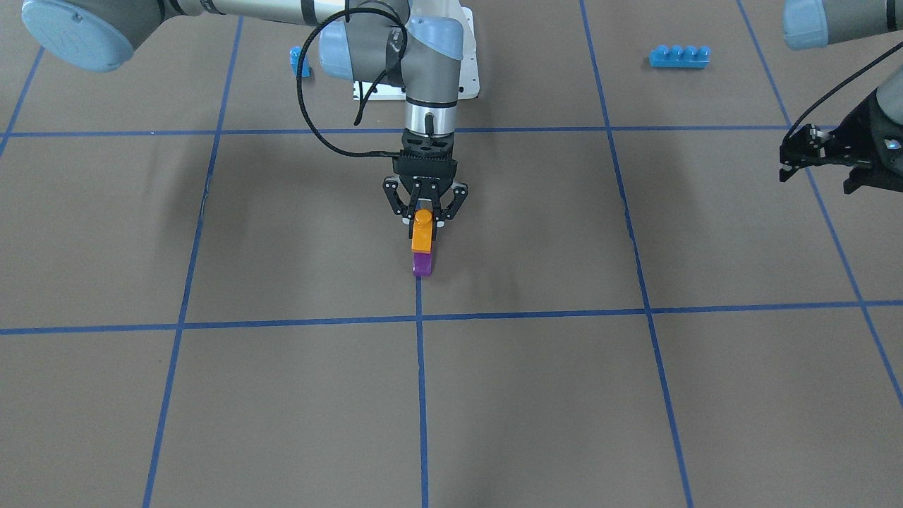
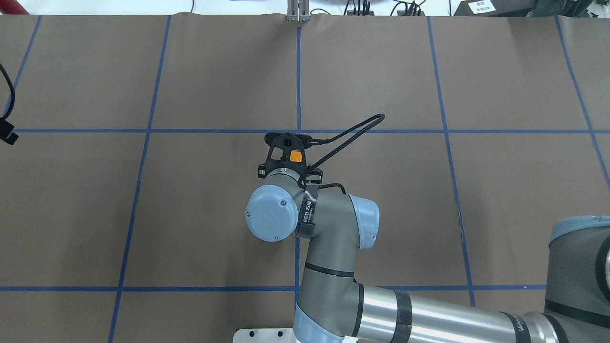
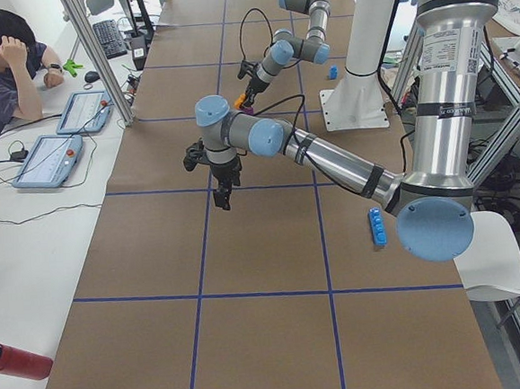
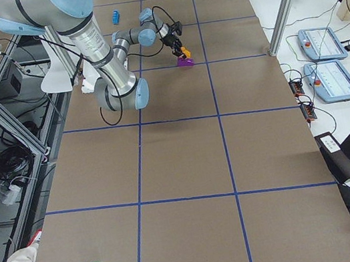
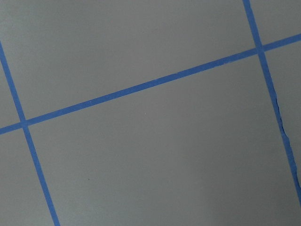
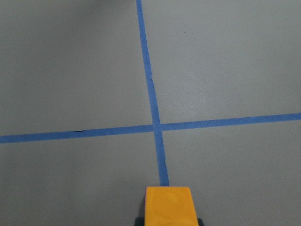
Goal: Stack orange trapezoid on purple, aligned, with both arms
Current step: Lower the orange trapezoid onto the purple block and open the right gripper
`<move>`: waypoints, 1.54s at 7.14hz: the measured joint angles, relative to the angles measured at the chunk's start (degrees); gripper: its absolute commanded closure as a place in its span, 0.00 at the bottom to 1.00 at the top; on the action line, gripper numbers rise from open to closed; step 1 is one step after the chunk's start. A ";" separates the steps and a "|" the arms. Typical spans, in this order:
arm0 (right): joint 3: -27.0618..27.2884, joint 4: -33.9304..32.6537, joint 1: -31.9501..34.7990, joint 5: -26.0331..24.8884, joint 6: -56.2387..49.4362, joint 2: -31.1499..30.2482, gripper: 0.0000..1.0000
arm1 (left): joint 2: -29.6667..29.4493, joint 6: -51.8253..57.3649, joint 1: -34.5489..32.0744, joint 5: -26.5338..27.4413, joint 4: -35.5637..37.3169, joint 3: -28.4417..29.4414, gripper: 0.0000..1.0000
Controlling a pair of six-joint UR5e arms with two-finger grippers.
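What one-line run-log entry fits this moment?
step: stacking | right gripper: shut on orange trapezoid, held directly over purple, contact unclear | left gripper: off to the side, holding nothing

Across the brown paper-covered table (image 1: 536, 395), one camera faces me; another looks down over my shoulders, sharing the middle. Two watch from its ends; my wrist cameras hover close.

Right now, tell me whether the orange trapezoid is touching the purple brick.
Cannot tell. In the front-facing view the orange trapezoid, held in the right claw, overlaps the purple brick with no visible gap. The side views are too small to settle it.
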 measured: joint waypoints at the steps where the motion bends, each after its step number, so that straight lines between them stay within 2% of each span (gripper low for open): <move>1: 0.02 0.00 -0.42 -1.62 0.55 -0.12 1.00 | 0.00 -0.01 0.00 0.02 0.00 0.00 0.00; 4: 0.01 0.07 -1.94 -4.87 1.89 -0.66 1.00 | 0.00 -0.01 0.00 -0.01 0.00 0.28 0.00; 11: -0.79 0.15 -3.68 -7.43 3.27 -1.68 1.00 | 0.00 -0.01 0.00 -0.02 0.00 0.35 0.00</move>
